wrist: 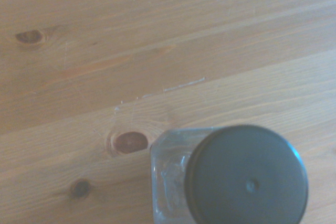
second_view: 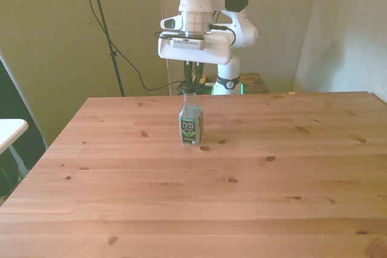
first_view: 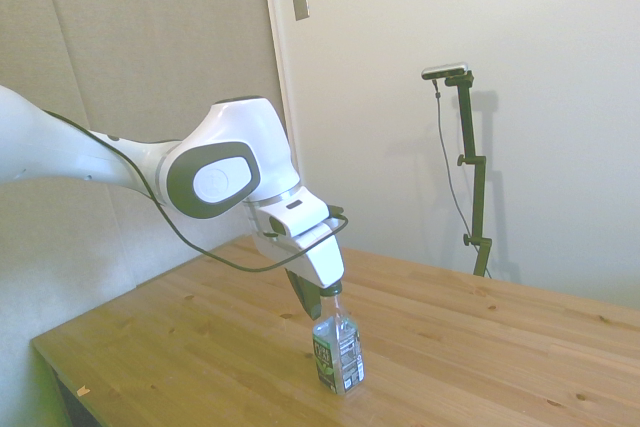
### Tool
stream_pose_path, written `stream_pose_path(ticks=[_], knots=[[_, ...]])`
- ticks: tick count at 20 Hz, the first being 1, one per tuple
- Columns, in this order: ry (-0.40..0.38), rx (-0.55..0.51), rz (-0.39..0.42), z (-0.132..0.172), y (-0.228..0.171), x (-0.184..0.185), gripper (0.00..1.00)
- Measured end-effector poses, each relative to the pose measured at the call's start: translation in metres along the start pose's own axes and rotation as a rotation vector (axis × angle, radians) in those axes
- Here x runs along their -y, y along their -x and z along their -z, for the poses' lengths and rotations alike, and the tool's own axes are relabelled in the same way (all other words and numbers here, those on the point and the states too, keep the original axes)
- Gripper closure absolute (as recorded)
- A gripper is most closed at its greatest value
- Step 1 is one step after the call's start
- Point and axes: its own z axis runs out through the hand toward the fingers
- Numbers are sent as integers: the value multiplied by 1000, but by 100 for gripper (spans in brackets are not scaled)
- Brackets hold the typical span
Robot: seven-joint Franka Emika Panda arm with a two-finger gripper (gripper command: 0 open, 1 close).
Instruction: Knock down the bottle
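**Gripper at the bottle's cap, bottle upright**

The bottle [second_view: 191, 126] stands upright on the wooden tabletop [second_view: 272, 197], toward the far side, near the middle. The gripper [first_view: 318, 299] hangs right at its dark cap [wrist: 245, 176], tilted in from above. The jaws are set nearly shut. From the wrist camera, the cap fills the corner, with a wood knot [wrist: 130, 141] just beside the bottle's shoulder.

The clear bottle [second_view: 191, 124] carries a green, white and black label and a dark green cap [wrist: 247, 177]. Under it, the bench [second_view: 242, 191] is honey-brown wood with dark knots.
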Motion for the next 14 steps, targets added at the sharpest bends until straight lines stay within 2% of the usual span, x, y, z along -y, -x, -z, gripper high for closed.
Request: stream_pose_path(ticks=[6,11,14], knots=[[-14,-30,-56,3,-24,36,100],[-27,-53,-109,-28,-47,89,100],[-58,-69,-124,-39,-59,103,100]])
